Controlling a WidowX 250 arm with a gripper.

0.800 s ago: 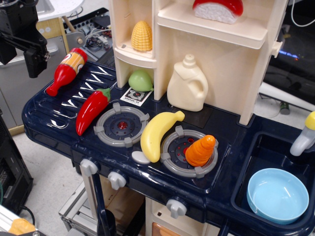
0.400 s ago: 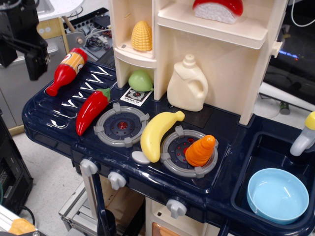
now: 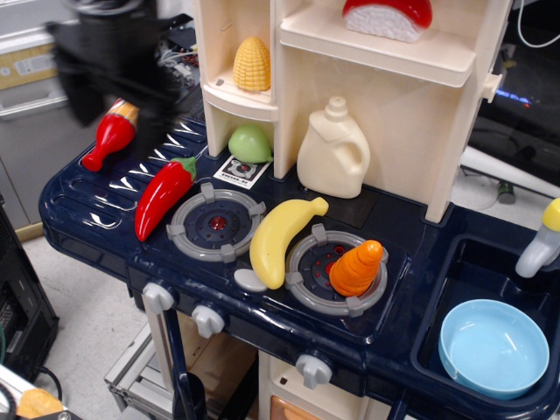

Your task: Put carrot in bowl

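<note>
The orange ridged carrot (image 3: pixel 356 269) lies on the right burner of the toy stove, tip pointing up and right. The light blue bowl (image 3: pixel 494 346) sits empty in the dark sink at the lower right. My gripper (image 3: pixel 118 105) is a dark, motion-blurred shape at the upper left, above the ketchup bottle and far from the carrot. Its two fingers look spread apart with nothing between them.
A yellow banana (image 3: pixel 278 238) lies just left of the carrot. A red chili (image 3: pixel 162 196) and a ketchup bottle (image 3: pixel 109 140) lie at the left. A cream jug (image 3: pixel 332 150), a green fruit (image 3: pixel 249 143) and the shelf unit with corn (image 3: pixel 252 63) stand behind. A faucet (image 3: pixel 544 241) stands by the sink.
My gripper has moved quickly to the right from the far left edge, now over the ketchup bottle. The carrot, bowl and other toys have not moved.
</note>
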